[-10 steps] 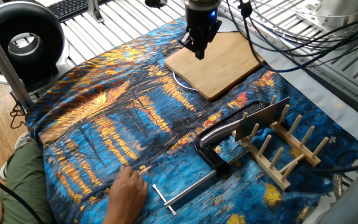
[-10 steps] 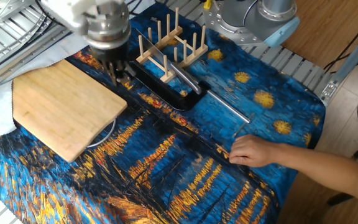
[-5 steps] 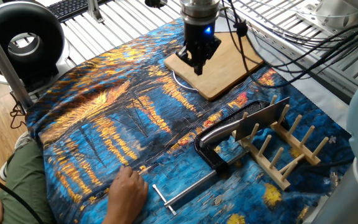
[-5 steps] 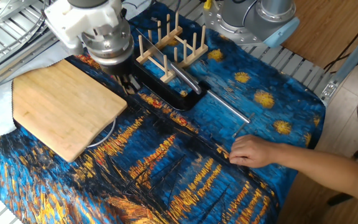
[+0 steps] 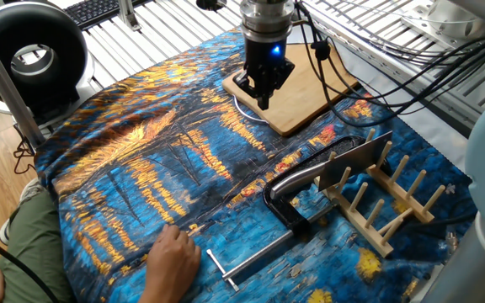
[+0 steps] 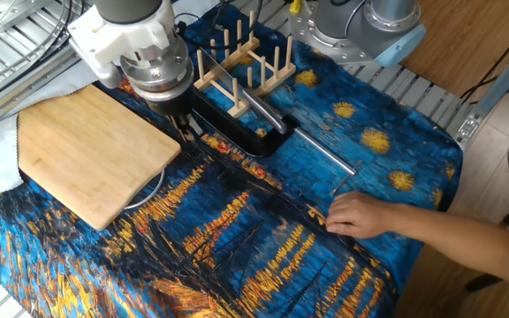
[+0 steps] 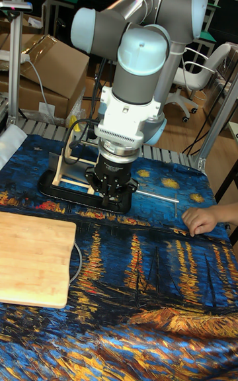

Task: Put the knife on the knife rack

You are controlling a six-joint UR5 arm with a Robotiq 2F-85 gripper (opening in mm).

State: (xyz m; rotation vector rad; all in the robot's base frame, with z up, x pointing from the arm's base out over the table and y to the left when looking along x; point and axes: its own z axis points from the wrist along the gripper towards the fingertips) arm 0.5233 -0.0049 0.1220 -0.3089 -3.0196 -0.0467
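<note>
Gripper [image 5: 262, 95] points straight down from a vertical wrist, hovering just beside the cutting board [image 5: 297, 86]; fingers close together, holding nothing visible, exact state not discernible. Knife [image 5: 343, 166] stands on edge among the pegs of the knife rack [image 5: 383, 200], handle protruding over the black clamp [image 5: 286, 209].

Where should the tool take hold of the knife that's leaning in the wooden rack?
Probably the shiny curved handle, coming from above. The knife has its blade standing between the knife rack pegs, while the handle sticks out past the rack end, above the black clamp, with more room around it.
</note>
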